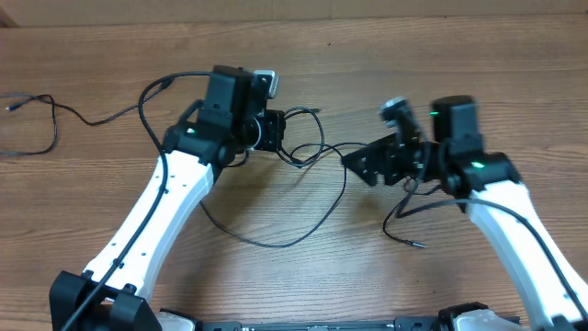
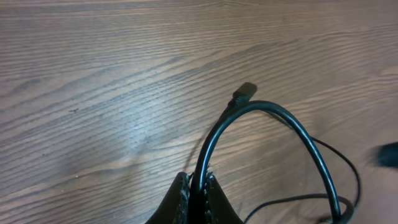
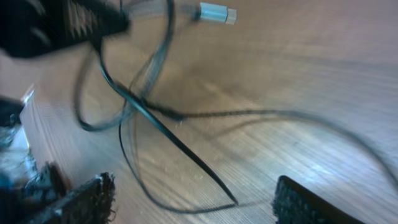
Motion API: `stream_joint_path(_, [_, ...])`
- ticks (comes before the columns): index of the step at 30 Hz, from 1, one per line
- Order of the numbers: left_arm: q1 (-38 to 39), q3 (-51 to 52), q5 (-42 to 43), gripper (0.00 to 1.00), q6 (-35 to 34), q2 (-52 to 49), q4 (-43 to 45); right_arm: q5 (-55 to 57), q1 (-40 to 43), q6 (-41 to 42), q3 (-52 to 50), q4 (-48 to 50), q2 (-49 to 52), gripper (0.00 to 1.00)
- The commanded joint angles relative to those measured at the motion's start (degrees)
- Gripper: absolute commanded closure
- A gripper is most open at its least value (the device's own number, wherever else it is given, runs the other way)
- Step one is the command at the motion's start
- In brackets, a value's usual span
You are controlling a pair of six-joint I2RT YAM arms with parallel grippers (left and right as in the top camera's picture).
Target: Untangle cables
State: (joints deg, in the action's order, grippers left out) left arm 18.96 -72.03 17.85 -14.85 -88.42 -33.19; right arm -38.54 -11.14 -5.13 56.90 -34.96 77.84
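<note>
On the table, left gripper pinches a cable; right gripper, blurred, stands spread.

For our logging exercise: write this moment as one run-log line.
task: untangle cables | left pincer: shut on cable | right pincer: open, holding nothing | loose cables: crossed on table

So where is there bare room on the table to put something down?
Bare wood on the table: the far right corner and the near left, below the loose cable. Crowded between the left tool and right tool, where cables loop.
</note>
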Motion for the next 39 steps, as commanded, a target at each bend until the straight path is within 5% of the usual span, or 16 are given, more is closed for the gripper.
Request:
stream_joint_path(1, [-2.23,-0.46,6.58,0.96,0.7,-0.26,0.04,-0.59,-2.34,-2.69,0.42,0.39,3.87,0.21])
stream_joint_path(4, [-3.26,-0.46,9.25,0.96,0.7,-0.28,0.13,-2.64,-4.46,-2.71,0.42,1.14,6.8,0.24])
stream_joint_path(7, [-3.56,-0.46,11.17,0.96,0.7,-0.28,0.04,-1.4,-5.79,-2.67,0.42,3.52,9.33,0.42])
stream_joint_path(11, [-3.56,-0.46,11.65,0.96,0.7,-0.28,-0.15,-1.6,-6.12,-2.14,0.48,6.05,9.97,0.92])
stream_joint_path(12, [-3.56,-0.46,11.58,0.96,0.72,-0.28,-0.24,-1.62,-6.1,-1.03,0.7,6.45,9.81,0.96])
stream_joint_path(19, [-3.56,-0.44,8.04,0.95,0.7,-0.35,-1.4,-14.97,-4.39,-0.04,5.22,6.16,6.54,0.96])
stream_joint_path(32, [-3.56,-0.44,-2.54,0.96,0.61,-0.35,-3.85,-15.13,4.04,6.23,6.6,5.01,-12.44,0.96])
stream_joint_path(39, [-5.97,-2.97,-19.28,0.96,-5.86,-0.28,-2.45,-9.64,6.78,9.84,6.6,1.57,-21.05,0.96])
